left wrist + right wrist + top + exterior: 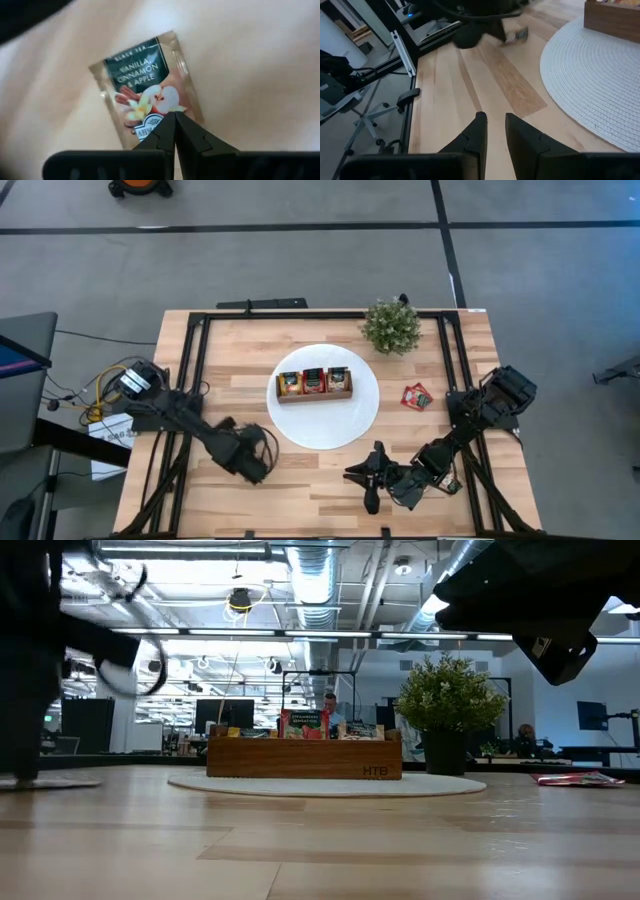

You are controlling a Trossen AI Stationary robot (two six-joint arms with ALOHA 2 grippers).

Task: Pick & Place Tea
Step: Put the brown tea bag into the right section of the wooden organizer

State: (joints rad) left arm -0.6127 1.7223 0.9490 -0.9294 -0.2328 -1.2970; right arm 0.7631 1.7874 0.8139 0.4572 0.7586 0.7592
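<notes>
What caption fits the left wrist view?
Left tool shut on the edge of a vanilla, cinnamon and apple tea sachet above the wooden table.

Two dark jointed arms, the left arm (190,420) trailing yellow and white cables at its base.

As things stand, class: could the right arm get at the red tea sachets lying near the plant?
Probably yes: the red sachets lie on bare wood on the right arm's side, nothing over them, and the right claw holds nothing.

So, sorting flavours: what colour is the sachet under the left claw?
Dark green top, beige below; left wrist view.
</notes>
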